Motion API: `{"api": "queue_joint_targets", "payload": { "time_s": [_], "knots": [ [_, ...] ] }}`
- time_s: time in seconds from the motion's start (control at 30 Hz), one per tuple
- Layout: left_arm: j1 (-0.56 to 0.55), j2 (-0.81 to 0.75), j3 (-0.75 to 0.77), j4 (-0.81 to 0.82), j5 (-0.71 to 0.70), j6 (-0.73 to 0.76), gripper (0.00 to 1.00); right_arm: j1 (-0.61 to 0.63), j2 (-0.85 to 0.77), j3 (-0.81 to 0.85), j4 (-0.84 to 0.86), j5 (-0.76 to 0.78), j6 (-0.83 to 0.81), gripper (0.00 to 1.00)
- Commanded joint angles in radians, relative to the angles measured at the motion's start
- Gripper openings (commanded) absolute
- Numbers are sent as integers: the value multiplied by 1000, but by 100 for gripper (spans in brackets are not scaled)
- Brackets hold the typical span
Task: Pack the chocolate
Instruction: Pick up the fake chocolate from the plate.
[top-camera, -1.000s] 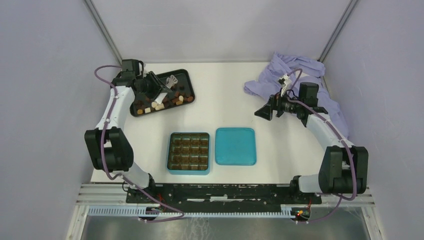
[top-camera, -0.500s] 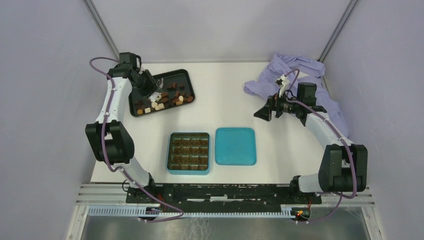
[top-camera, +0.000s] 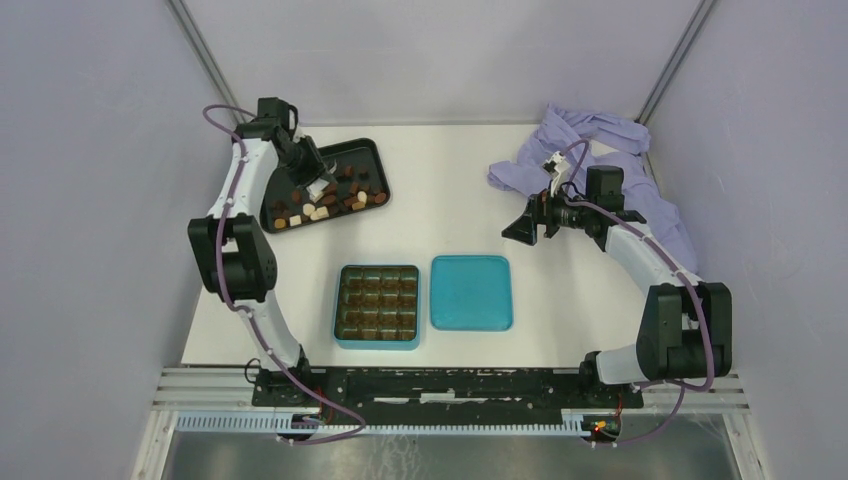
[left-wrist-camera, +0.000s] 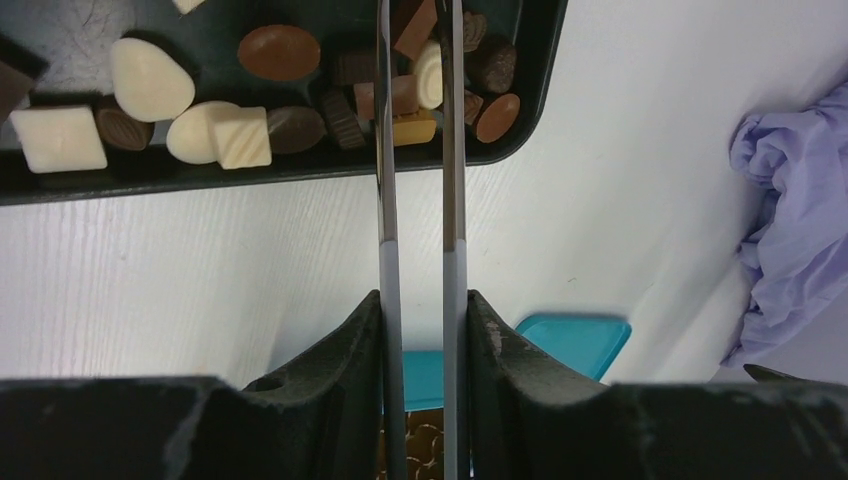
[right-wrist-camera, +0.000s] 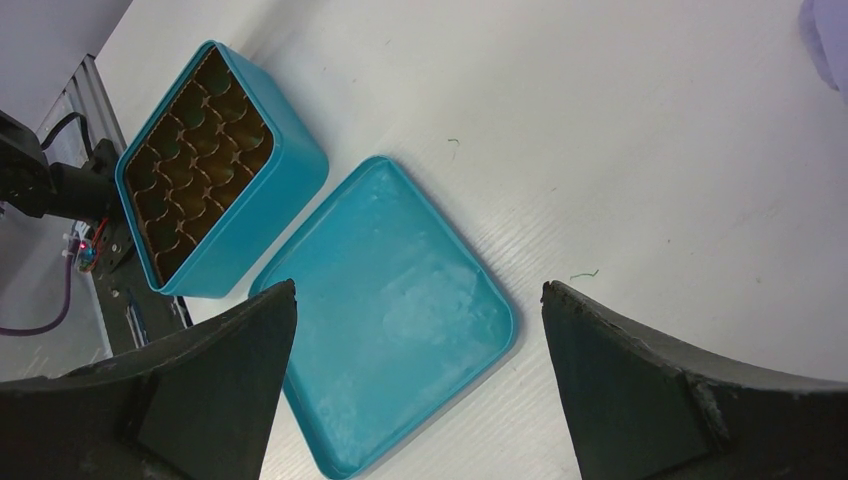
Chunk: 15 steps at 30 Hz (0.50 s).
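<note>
Since a moment ago, the left arm has swung its elbow in closer to the black tray (left-wrist-camera: 300, 170), and the right arm has slid a little to the left.

The chocolate (left-wrist-camera: 150, 80) is a bunch of small pieces in the tray. Some are dark brown, some light brown and some creamy white. Some are round like eggs and some are square blocks.

The left gripper (top-camera: 316, 183) reaches over the tray. Its long thin fingers (left-wrist-camera: 385, 150) are close together, with only a thin gap. A few brown and cream pieces show in that gap, and more lie on both sides. The finger ends run out of the picture, so I cannot tell if they pinch a piece.

The right gripper (right-wrist-camera: 418, 290) has its fingers spread wide apart and holds nothing. It hangs over the bare table just behind the blue lid (right-wrist-camera: 400, 330), which lies just beside the blue box (right-wrist-camera: 260, 230), far from the chocolate.
</note>
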Motion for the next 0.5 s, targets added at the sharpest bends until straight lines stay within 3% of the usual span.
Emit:
{"api": "queue_joint_targets", "payload": {
  "time_s": [0.0, 0.47],
  "knots": [
    [-39, 47, 101, 8, -11, 74, 38, 4, 5, 36, 19, 13, -16, 98],
    [-120, 142, 232, -60, -188, 137, 38, 5, 22, 39, 18, 9, -16, 98]
  ]
}}
